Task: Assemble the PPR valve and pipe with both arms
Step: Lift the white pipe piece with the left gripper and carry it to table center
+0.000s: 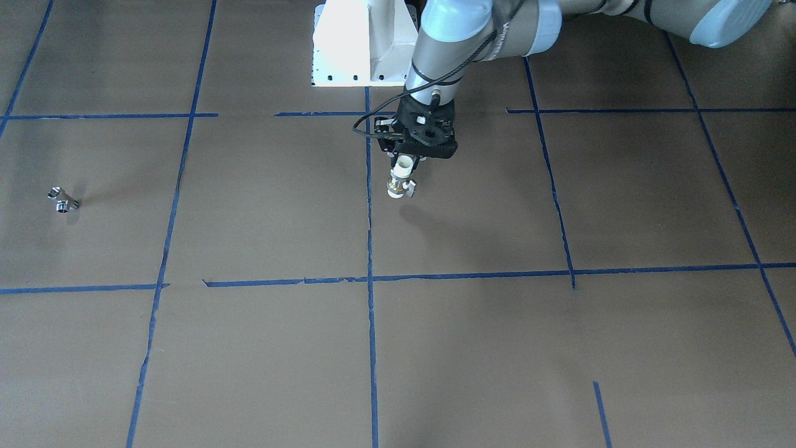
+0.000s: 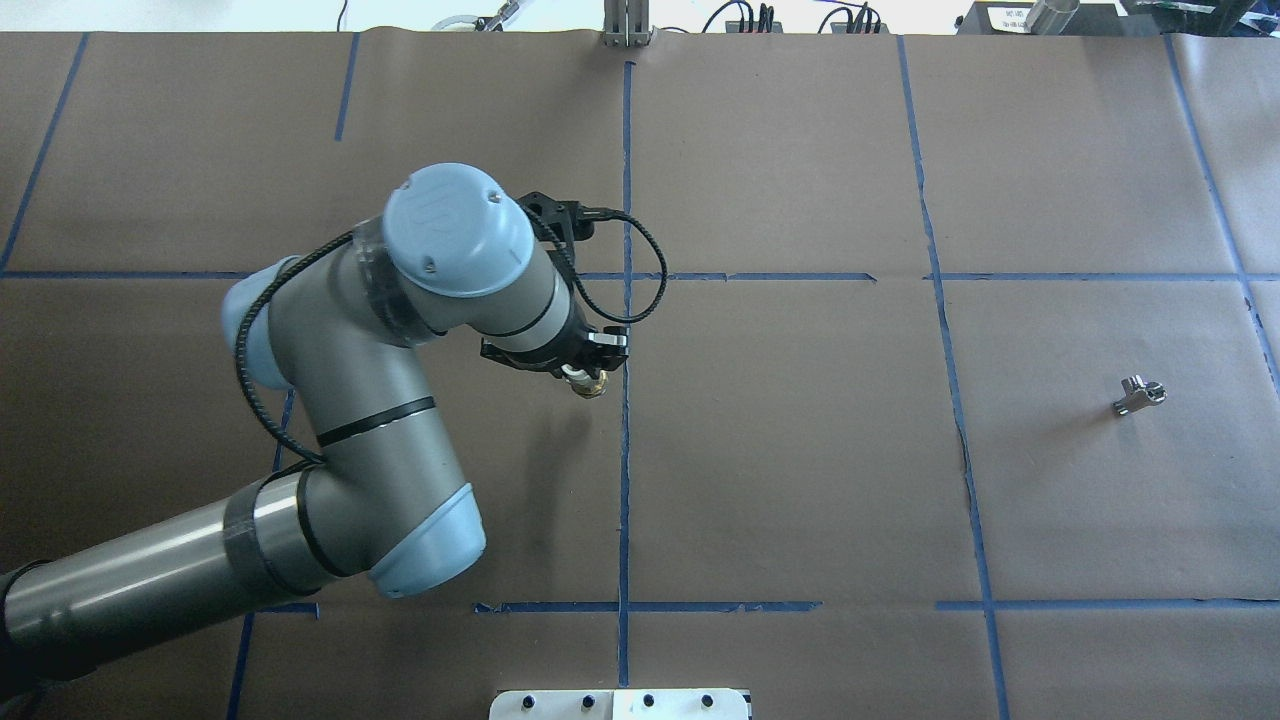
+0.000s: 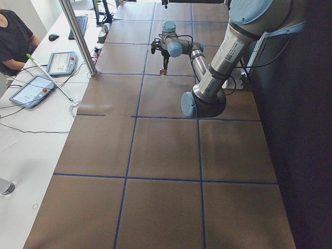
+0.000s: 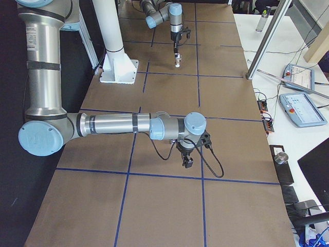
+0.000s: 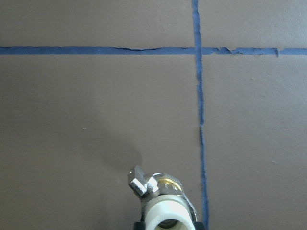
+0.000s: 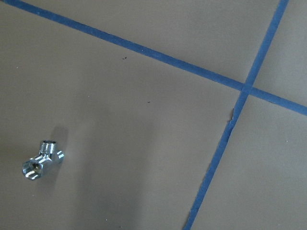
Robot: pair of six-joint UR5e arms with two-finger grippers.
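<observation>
My left gripper [image 1: 407,157] is shut on the top white end of the PPR valve [image 1: 400,180] and holds it upright, above the brown table near the centre tape line. It also shows in the overhead view [image 2: 588,383] and the left wrist view [image 5: 162,203], its small lever pointing left. The pipe [image 1: 62,200], a small chrome branched fitting, lies alone far out on my right side [image 2: 1138,393]. The right wrist view looks down on the pipe [image 6: 41,160] and shows no fingers. My right gripper [image 4: 187,160] shows only in the exterior right view and at the top edge of the left view; I cannot tell whether it is open or shut.
Blue tape lines [image 2: 625,450] split the brown table into squares. The white pedestal [image 1: 360,43] stands at the robot's edge. A metal post [image 4: 262,46] and a side bench with tablets [image 4: 303,108] lie along the far edge, with a person [image 3: 13,39] seated there.
</observation>
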